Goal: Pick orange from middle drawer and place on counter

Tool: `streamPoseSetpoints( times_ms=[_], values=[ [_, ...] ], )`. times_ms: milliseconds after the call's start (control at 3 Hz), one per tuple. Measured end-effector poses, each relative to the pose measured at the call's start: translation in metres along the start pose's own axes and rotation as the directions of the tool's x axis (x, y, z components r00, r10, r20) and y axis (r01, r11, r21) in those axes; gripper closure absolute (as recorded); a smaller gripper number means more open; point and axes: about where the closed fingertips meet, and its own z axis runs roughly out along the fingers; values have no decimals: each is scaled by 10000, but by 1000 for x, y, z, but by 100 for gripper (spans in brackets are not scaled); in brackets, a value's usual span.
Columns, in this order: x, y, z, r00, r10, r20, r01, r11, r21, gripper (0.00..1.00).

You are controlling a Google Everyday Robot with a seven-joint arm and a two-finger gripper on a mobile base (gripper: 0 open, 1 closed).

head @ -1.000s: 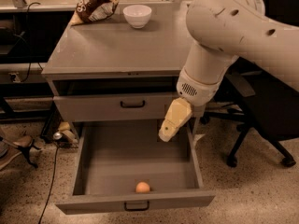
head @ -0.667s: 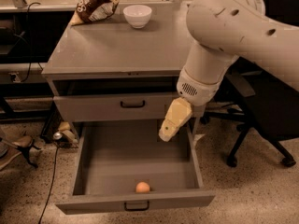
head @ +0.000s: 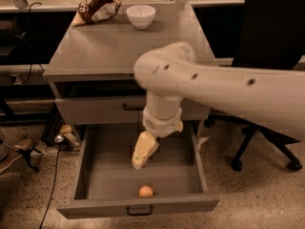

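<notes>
The orange (head: pixel 146 191) is found just past the tip of the claw (head: pixel 138 163), lower and nearer the front wall of the open middle drawer (head: pixel 82 171), with nothing between them, while the claw, which is fully open, is held tilted downward by the arm (head: pixel 224 87) reaching in from the right.

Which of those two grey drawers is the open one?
The lower, deeper drawer: pulled out, with the orange lying near its front. The pincer hangs over it. The shallower drawer above is shut.
</notes>
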Motion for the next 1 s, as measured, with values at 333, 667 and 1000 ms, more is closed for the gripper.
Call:
streamPoseSetpoints(
  times_ms=[333, 667, 1000],
  values=[
    [-27, 22, 62, 9953, 747, -619, -759, 9970, -172, 0],
    [-31, 27, 72, 9822, 1720, -761, -1737, 9847, -163, 0],
    [-30, 26, 70, 9817, 1754, -746, -1770, 9841, -149, 0]
  ],
)
